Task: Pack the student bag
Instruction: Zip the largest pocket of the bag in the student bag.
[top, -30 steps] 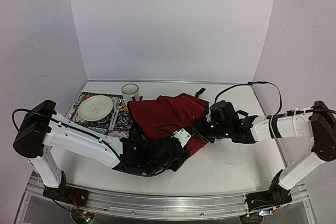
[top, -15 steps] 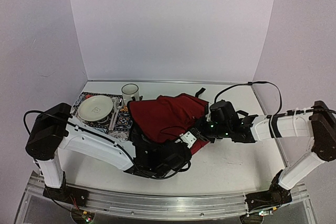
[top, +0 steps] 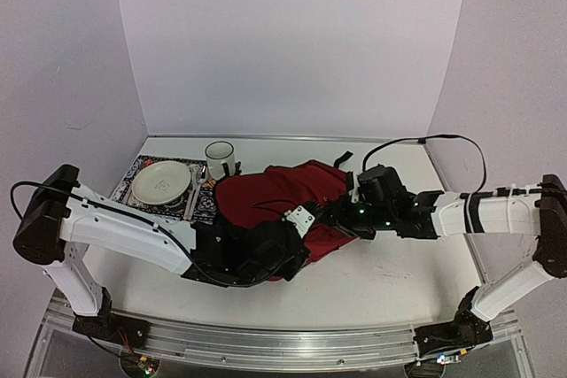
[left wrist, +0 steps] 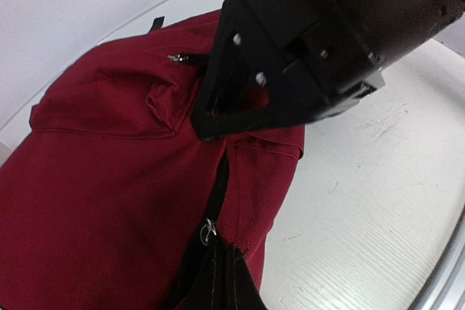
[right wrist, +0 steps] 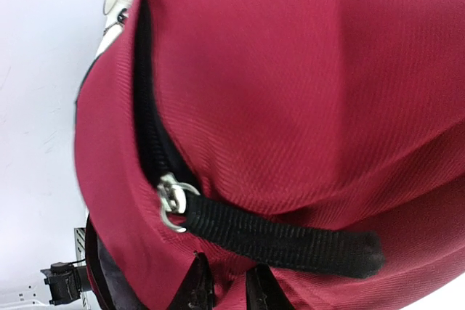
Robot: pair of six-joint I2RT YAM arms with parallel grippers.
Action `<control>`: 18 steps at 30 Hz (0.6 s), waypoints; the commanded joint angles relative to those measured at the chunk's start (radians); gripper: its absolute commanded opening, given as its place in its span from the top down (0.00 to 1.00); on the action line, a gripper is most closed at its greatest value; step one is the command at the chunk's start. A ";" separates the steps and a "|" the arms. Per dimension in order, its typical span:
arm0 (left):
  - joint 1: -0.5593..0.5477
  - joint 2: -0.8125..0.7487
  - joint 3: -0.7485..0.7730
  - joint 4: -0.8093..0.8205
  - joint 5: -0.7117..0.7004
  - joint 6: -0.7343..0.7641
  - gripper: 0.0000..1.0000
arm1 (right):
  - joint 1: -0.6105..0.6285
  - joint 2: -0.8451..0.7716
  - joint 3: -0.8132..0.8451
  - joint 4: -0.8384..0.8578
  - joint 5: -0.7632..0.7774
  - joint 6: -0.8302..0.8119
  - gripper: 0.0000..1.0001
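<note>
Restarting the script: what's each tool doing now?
Left tool: closed, seemingly on the zipper pull tab of the student bag.
Right tool: closed on the student bag fabric.

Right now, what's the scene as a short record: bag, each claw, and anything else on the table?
bag: dark red student bag, lying at centre
zipper pull: black strap on a metal ring
left claw: shut, at the student bag's near edge; what it pinches is unclear
right claw: shut on the student bag's fabric, just below the zipper pull
other: plate on patterned placemat, mug behind, far left
</note>
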 commanded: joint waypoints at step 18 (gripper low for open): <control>0.178 -0.091 -0.043 -0.086 0.572 -0.168 0.88 | -0.072 -0.041 0.076 -0.191 -0.140 -0.225 0.76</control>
